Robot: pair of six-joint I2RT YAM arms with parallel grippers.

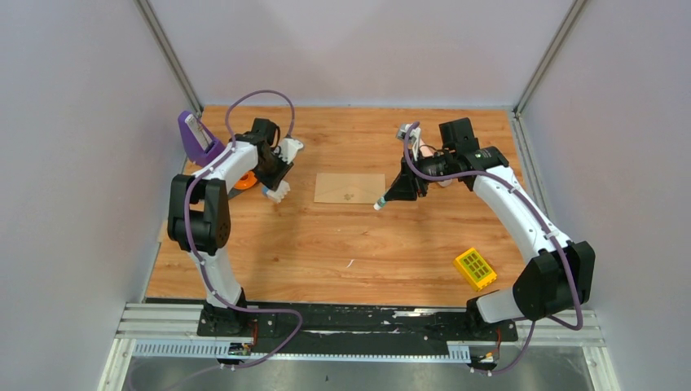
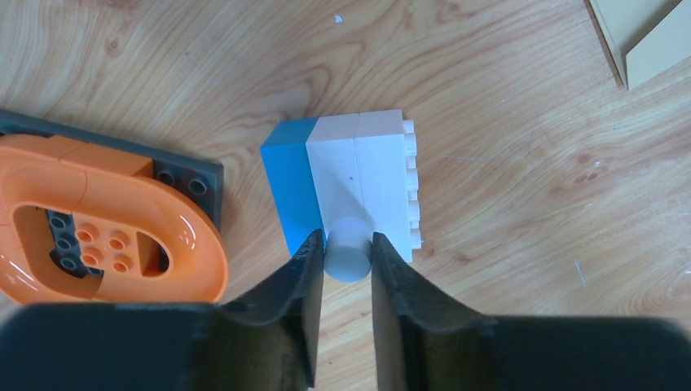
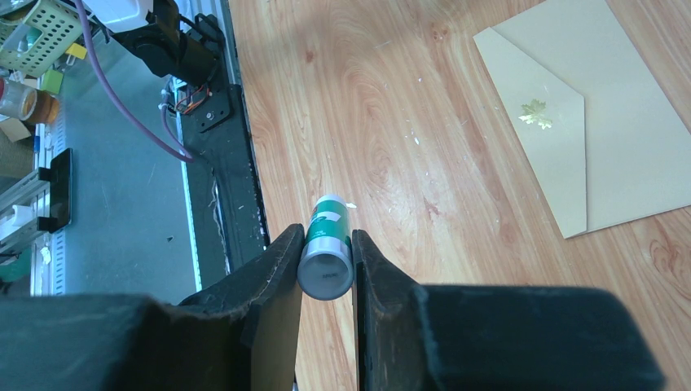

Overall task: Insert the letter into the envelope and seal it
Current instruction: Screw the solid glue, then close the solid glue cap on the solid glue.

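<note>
A desk [image 1: 342, 236] of orange-brown wood-grain board is enclosed by plain pale grey walls [image 1: 73, 163] at the left, right and top of the overhead frame, with slanting metal posts [image 1: 167, 53] set in the upper corners. An aluminium rail [image 1: 155, 322] is laid along the lower edge. Even light is cast, with soft shadows. A green basket [image 3: 41, 37] is seen at the upper left of the right wrist view.

The envelope [image 1: 349, 187] lay flat mid-table. Off its right end, the glue stick [image 3: 324, 265] sat clamped in the right gripper [image 3: 326, 236]. Left of the envelope, a toy-brick stack [image 2: 350, 175] stood beside an oval track piece [image 2: 106, 236] on a baseplate [image 2: 191, 175]. The left gripper [image 2: 346, 238] was closing on a cylinder [image 2: 349, 261] at the stack. A studded brick [image 1: 475, 269] lay right of the envelope, nearer the arm bases.
</note>
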